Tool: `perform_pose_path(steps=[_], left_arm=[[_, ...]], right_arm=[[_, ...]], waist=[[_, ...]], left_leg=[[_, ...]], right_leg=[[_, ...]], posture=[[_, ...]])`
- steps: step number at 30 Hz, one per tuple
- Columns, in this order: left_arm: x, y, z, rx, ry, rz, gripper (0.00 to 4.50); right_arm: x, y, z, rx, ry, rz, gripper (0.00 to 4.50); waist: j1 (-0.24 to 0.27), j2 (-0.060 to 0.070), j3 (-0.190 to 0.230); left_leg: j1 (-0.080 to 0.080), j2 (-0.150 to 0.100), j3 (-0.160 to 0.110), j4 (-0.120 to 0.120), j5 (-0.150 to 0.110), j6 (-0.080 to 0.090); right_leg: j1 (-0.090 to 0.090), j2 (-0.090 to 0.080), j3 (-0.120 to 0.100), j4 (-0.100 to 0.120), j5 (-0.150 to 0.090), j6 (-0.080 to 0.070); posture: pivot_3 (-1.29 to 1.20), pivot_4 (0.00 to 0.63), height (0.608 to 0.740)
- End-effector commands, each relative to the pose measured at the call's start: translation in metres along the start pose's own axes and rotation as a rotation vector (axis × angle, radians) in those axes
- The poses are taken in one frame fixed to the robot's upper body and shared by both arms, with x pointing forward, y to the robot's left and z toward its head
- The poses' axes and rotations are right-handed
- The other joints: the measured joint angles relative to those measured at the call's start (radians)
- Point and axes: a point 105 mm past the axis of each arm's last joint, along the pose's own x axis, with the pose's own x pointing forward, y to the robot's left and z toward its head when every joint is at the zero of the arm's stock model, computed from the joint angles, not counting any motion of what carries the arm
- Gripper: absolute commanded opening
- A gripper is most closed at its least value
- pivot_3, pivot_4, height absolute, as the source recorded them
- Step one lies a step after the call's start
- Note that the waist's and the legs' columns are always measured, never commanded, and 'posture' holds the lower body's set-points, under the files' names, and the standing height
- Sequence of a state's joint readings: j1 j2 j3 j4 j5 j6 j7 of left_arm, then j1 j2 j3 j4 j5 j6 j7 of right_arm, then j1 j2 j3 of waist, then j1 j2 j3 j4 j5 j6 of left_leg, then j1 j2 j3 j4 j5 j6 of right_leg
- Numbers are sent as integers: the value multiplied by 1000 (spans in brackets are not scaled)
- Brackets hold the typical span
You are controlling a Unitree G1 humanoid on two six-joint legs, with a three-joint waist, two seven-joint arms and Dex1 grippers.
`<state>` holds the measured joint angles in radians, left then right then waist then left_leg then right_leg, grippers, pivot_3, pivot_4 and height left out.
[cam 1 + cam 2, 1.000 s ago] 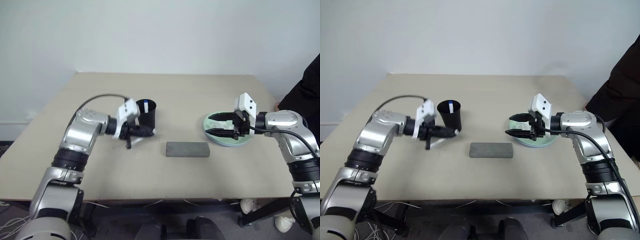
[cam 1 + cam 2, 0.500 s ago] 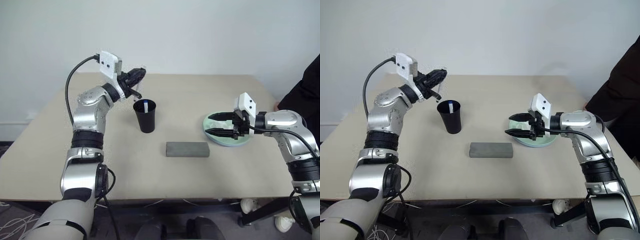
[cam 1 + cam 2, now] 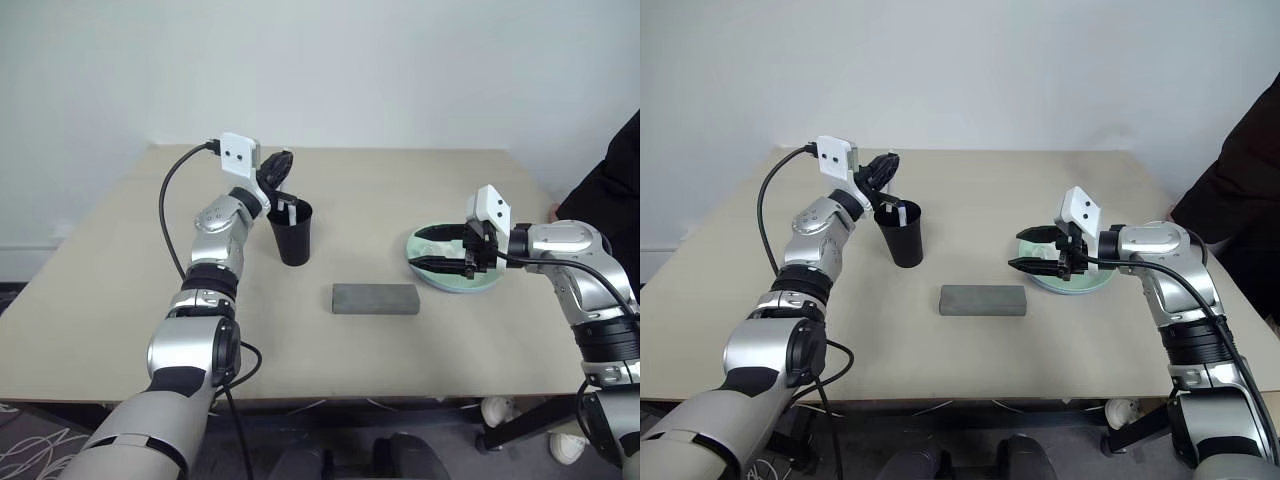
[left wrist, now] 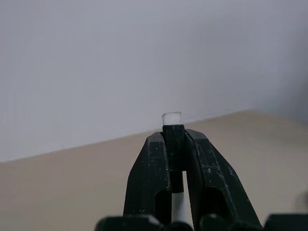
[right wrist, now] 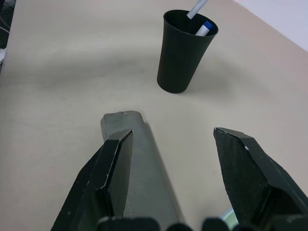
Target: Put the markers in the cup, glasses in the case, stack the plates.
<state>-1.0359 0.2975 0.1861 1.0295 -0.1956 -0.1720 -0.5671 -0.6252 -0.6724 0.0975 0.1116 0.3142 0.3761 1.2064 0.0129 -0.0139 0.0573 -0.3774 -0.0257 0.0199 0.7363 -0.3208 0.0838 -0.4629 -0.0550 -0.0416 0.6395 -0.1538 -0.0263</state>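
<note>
My left gripper is shut on the black-capped marker and holds it over the black cup. The marker's white barrel slants down into the cup's mouth. The blue-capped marker stands inside the cup. In front of the cup the grey case lies shut on the table. My right gripper is open, pointing left, low over a pale mint green plate. I cannot tell whether the other plate lies beneath it. The glasses are out of view.
The beige table has bare room at the left and front. A person in dark clothing stands at the right edge, close to my right arm.
My left arm lifted the marker from the table beside the cup, swung it up above the cup, then brought its lower end down into the cup's mouth. The right arm stayed still.
</note>
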Motion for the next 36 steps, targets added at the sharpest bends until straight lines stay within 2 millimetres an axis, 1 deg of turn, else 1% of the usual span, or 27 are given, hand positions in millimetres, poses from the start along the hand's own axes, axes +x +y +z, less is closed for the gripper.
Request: perform_pose_path(steps=[1,4,10,12,13,15,20,21,22,24,25,27,29,33,36], left_arm=[[7,-7,17,27,-54,-36,33],[5,-11,8,24,-30,-52,33],[2,-15,-2,23,-12,-71,33],[1,-16,-4,37,-11,-73,774],[0,-17,-5,42,-11,-75,984],[0,-17,-5,48,-14,-75,1738],[-4,-11,4,89,-38,-85,3427],[-6,-11,7,100,-43,-105,3686],[-9,-12,10,115,-39,-138,3686],[-23,-14,12,157,14,-279,3686],[-33,-11,17,156,22,-333,3686],[-48,-3,23,149,74,-381,3686],[-67,2,31,162,102,-442,3686],[-111,10,50,135,170,-515,3686],[-139,13,57,91,228,-518,3686]], right_arm=[[-2,-2,18,-60,-40,-11,2883],[-2,-2,18,-61,-41,-12,2883],[-1,-2,18,-59,-42,-9,2883],[-1,-2,19,-59,-43,-7,2883],[-1,-2,19,-59,-44,-7,2883],[0,-2,20,-59,-45,-6,2883],[-1,-2,20,-60,-44,-7,2883],[-1,-2,20,-61,-44,-8,2883],[-2,-2,20,-60,-44,-9,2883],[-3,-2,18,-59,-37,-10,2883],[-5,-1,17,-56,-34,-11,2883],[-7,-1,15,-51,-30,-14,2883],[-8,-1,13,-49,-26,-17,2883],[-12,-4,11,-46,-18,-28,2883],[-14,-5,8,-39,-9,-34,2883]], waist=[[0,0,0],[0,0,0],[0,0,0],[0,0,0],[0,0,0],[0,0,0],[0,0,0],[0,0,0],[0,0,0],[-5,0,0],[-10,0,0],[-14,0,0],[-14,0,0],[-14,0,0],[-13,1,0]], left_leg=[[0,0,0,0,0,0],[0,0,0,0,0,0],[0,0,0,0,1,2],[0,0,0,0,1,2],[0,0,0,0,1,2],[0,0,0,0,1,2],[0,0,0,0,1,1],[0,0,0,0,1,1],[0,0,0,0,0,1],[0,0,0,0,0,1],[0,0,0,0,0,1],[0,1,0,0,0,0],[0,2,0,-1,0,0],[1,2,0,-1,0,0],[1,1,0,0,0,0]], right_leg=[[0,0,0,0,0,0],[0,0,0,0,0,0],[0,0,0,0,0,0],[0,0,0,0,0,0],[0,0,0,0,0,0],[0,0,0,0,0,0],[0,0,0,0,0,0],[0,0,0,0,0,0],[0,0,0,0,0,0],[-1,0,0,0,0,0],[-1,1,1,0,0,0],[-1,2,0,1,0,-1],[-2,2,0,1,0,-1],[-1,2,1,0,0,0],[-1,1,1,0,-2,3]], posture=[[0,0,709],[0,0,709],[0,0,709],[0,0,709],[0,0,709],[0,0,709],[0,0,709],[0,0,709],[0,0,709],[0,0,709],[0,0,709],[0,0,709],[0,0,709],[0,0,709],[0,0,709]])
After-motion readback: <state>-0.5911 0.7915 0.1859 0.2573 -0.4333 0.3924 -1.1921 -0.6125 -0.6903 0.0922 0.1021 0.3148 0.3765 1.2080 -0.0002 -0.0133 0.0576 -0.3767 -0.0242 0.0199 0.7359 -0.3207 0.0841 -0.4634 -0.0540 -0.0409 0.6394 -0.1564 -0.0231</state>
